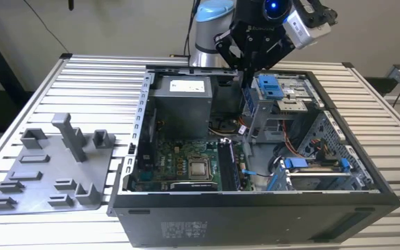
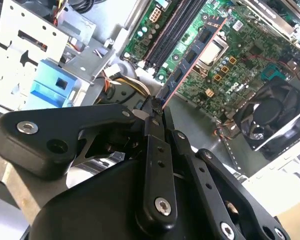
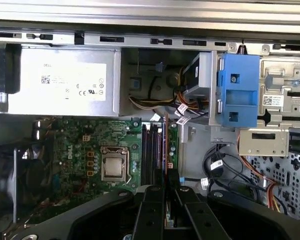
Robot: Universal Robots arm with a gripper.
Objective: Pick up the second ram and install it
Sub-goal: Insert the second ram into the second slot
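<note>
The second ram, a long slim board with dark chips, is clamped by one end in my gripper, which is shut on it. In the first wrist view the ram appears edge-on, running out from the gripper over the motherboard's black memory slots. In the exterior view my gripper hangs above the rear of the open computer case. It is well above the memory slots beside the processor socket.
A power supply fills the case's back corner, and a blue-clipped drive cage stands close to the gripper. Loose cables lie beside the slots. A grey fixture plate with upright blocks lies on the slatted table at the exterior view's left.
</note>
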